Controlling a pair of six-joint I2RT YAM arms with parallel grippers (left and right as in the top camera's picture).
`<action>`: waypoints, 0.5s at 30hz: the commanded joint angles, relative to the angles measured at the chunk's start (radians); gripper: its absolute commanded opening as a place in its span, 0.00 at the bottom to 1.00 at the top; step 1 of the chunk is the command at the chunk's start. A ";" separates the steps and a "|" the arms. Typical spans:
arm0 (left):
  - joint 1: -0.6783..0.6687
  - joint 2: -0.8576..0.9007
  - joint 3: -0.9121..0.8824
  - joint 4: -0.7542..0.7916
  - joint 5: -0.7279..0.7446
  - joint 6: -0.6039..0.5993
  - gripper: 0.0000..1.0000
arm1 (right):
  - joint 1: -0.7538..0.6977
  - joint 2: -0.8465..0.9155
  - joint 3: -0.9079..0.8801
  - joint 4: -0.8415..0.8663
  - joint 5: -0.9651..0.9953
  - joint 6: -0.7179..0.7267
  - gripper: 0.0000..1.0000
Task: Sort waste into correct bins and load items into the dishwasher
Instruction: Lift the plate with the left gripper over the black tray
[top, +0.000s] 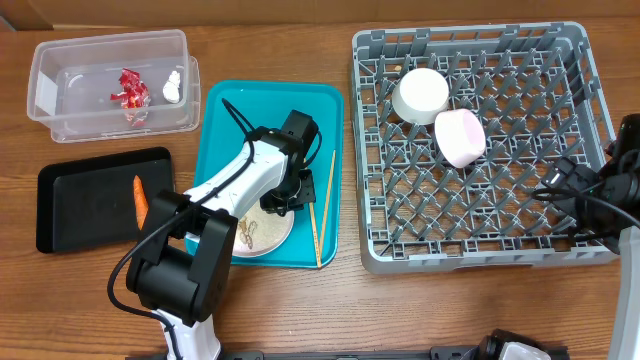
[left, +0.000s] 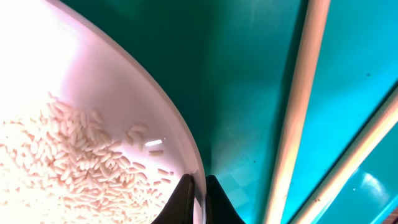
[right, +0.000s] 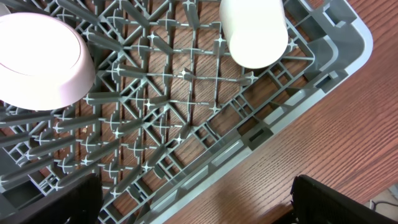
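My left gripper (left: 199, 186) is shut on the rim of the white plate (left: 93, 74), which lies on the teal tray (top: 230, 110) and holds beige scraps (left: 68, 162). In the overhead view the left gripper (top: 278, 205) is at the plate's (top: 268, 240) upper right edge. Two chopsticks (top: 322, 210) lie on the tray to its right, and show in the left wrist view (left: 298, 112). The grey dish rack (top: 560, 60) holds a pink bowl (top: 460, 137) and a white cup (top: 420, 93). My right gripper (right: 196, 199) is open and empty over the rack's right edge (right: 236, 143).
The clear tub (top: 60, 90) at the back left holds a red wrapper (top: 131, 90) and a white wrapper (top: 173, 87). The black tray (top: 70, 200) in front of it holds the carrot (top: 140, 200). The bowl (right: 37, 56) and cup (right: 255, 31) show in the right wrist view.
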 joint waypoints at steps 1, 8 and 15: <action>0.003 0.029 -0.007 0.012 -0.026 0.016 0.04 | -0.005 -0.012 0.018 0.001 -0.001 -0.002 1.00; 0.013 0.028 0.113 -0.115 -0.140 0.040 0.04 | -0.005 -0.012 0.018 -0.002 -0.001 -0.003 1.00; 0.013 0.028 0.228 -0.226 -0.209 0.041 0.04 | -0.005 -0.012 0.018 -0.003 -0.001 -0.002 1.00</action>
